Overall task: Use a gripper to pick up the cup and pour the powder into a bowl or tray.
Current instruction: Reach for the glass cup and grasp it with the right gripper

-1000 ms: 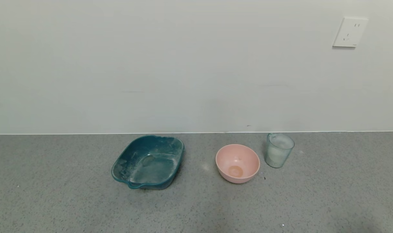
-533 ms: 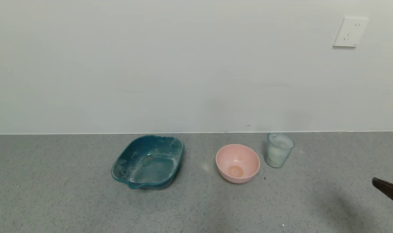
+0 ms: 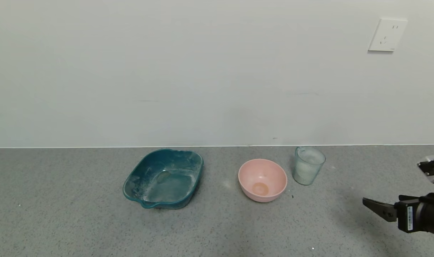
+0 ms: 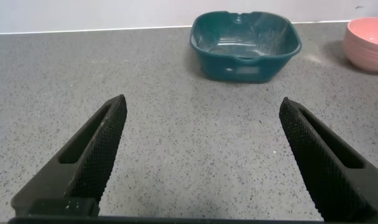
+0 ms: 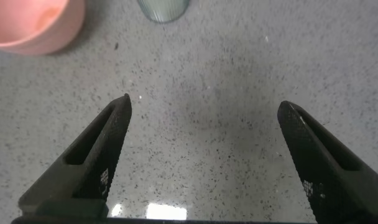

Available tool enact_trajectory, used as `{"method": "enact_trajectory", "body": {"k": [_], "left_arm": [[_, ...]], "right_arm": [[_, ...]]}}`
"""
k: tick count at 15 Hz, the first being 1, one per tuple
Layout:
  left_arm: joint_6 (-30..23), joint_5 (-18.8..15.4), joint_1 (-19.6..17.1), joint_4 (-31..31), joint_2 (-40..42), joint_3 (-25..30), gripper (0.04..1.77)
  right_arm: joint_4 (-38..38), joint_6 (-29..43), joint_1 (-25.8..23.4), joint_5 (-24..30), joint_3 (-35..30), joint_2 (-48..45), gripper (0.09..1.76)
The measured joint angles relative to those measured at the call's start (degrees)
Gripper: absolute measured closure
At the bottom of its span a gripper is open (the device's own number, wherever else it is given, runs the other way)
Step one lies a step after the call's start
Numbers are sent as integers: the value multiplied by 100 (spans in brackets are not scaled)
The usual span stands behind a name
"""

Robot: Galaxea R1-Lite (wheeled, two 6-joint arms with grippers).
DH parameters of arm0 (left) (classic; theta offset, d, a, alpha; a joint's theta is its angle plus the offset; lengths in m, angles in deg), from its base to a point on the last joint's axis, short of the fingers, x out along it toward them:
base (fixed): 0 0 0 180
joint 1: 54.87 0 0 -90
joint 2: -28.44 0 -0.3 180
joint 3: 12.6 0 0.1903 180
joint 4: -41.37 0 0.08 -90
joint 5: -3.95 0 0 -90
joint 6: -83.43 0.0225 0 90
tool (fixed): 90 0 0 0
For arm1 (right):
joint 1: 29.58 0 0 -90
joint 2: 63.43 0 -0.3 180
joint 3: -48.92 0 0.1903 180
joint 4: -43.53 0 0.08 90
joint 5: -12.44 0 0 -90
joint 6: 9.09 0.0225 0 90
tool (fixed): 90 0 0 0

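The ribbed pale blue-green cup (image 3: 308, 166) stands upright near the wall, holding white powder (image 3: 304, 172). The pink bowl (image 3: 262, 179) sits just left of it, apart from it. My right gripper (image 3: 392, 184) comes in low from the right edge, open and empty, well right of the cup and nearer the table's front. In the right wrist view it (image 5: 204, 109) is over bare table, with the cup's base (image 5: 164, 7) and the bowl (image 5: 33, 22) ahead. My left gripper (image 4: 201, 115) is open and empty over bare table, out of the head view.
A teal squarish tray (image 3: 165, 178) dusted with white powder sits left of the bowl; it also shows in the left wrist view (image 4: 245, 37), with the bowl (image 4: 369, 40) beside it. A wall with an outlet (image 3: 386, 35) stands right behind the things.
My right gripper has come into the head view from the right edge and moved left towards the cup. The cup, bowl and tray have not moved.
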Motion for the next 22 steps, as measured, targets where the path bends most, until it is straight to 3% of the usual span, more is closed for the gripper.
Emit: {"method": "enact_trajectory", "body": {"k": [5, 10, 13, 22], "left_arm": [[0, 2, 2, -2, 0, 0, 5], [0, 2, 0, -2, 0, 0, 5], [0, 2, 0, 0, 0, 0, 5], [0, 0, 0, -2, 0, 0, 5]], "right_arm": [[-824, -13, -38, 2, -183, 1162, 14], [-2124, 9, 20, 61, -251, 2324, 14], [-2332, -17, 184, 250, -243, 2603, 14], [-3907, -27, 460, 228, 123, 3540, 14]]}}
